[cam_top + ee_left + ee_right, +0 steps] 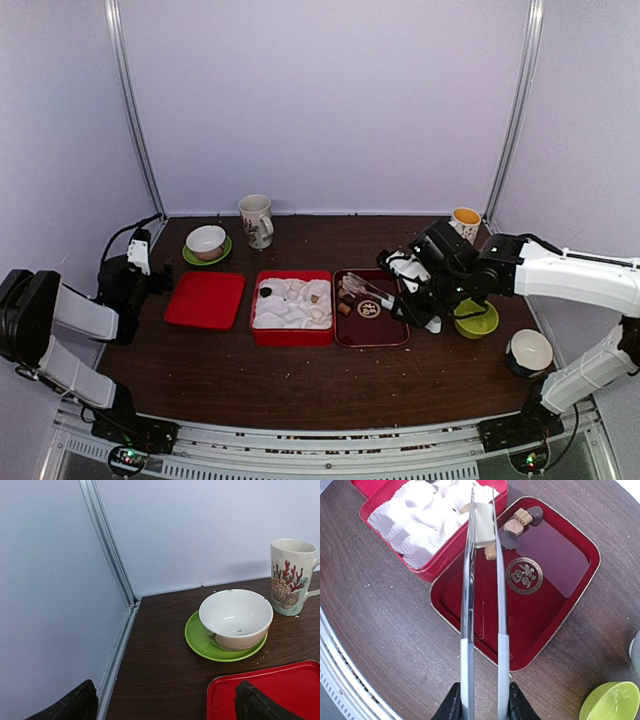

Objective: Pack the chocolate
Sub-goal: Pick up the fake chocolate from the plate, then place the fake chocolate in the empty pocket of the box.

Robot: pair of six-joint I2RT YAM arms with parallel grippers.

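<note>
My right gripper [481, 702] [425, 287] is shut on metal tongs [468, 605]. The tongs pinch a cream-white chocolate [484, 525] above the edge between the red box [367, 492] and the dark red tray [560, 605]. Several brown, tan and dark chocolates [512, 527] lie at the tray's far corner. The box holds a white moulded insert [420, 522]; in the top view a dark piece [266, 292] and a brown piece [315, 298] sit in it. My left gripper [167, 710] [160, 278] is open and empty, at the far left by a flat red lid [280, 690].
A white bowl [235, 617] on a green plate [197, 640] and a shell-pattern mug [292, 577] stand at the back left. At the right are an orange-filled cup [465, 222], a green bowl [475, 318] and a white bowl [529, 352].
</note>
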